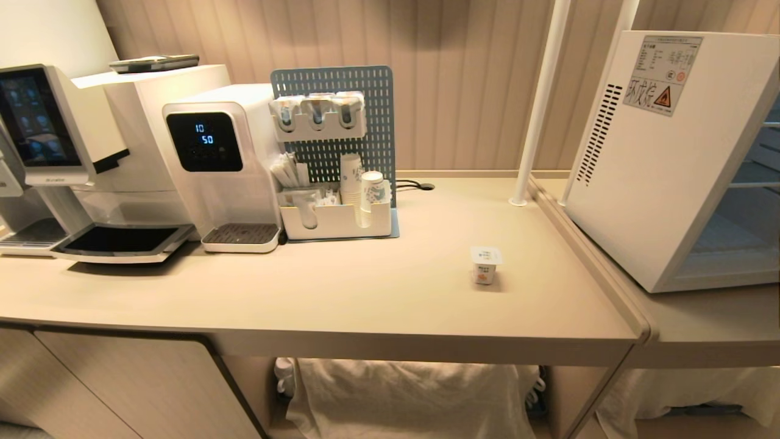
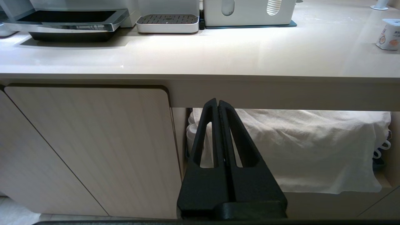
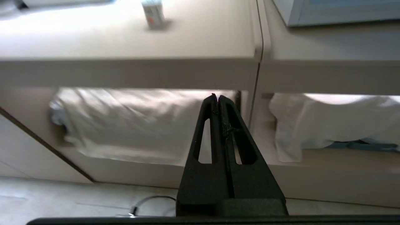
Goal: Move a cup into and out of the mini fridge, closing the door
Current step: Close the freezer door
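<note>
1. While both claws, left claw (image 2: 217, 104) and right claw (image 3: 217, 99), hang pressed together and empty below the beige table (image 1: 341, 292) edge, nothing is gripped.
2. Farther in, the tiny white plastic cup with orange label (image 1: 485, 264) stands upright on the table, apparently out of the fridge.
3. Beyond, on the adjoining surface, the white boxy mini fridge (image 1: 664, 152) looks open-fronted, with wire shelves showing; closing its door seems to remain.

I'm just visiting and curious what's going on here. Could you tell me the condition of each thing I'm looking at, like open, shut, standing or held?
Cup: upright on the counter, lid sealed, not held.
Mini fridge: on the lower side counter; wire shelves show at its front.
Left gripper: shut, empty, below the counter edge.
Right gripper: shut, empty, below the counter edge.
Water dispenser: switched on, display lit.
Paper cups: stacked in the holder.
</note>
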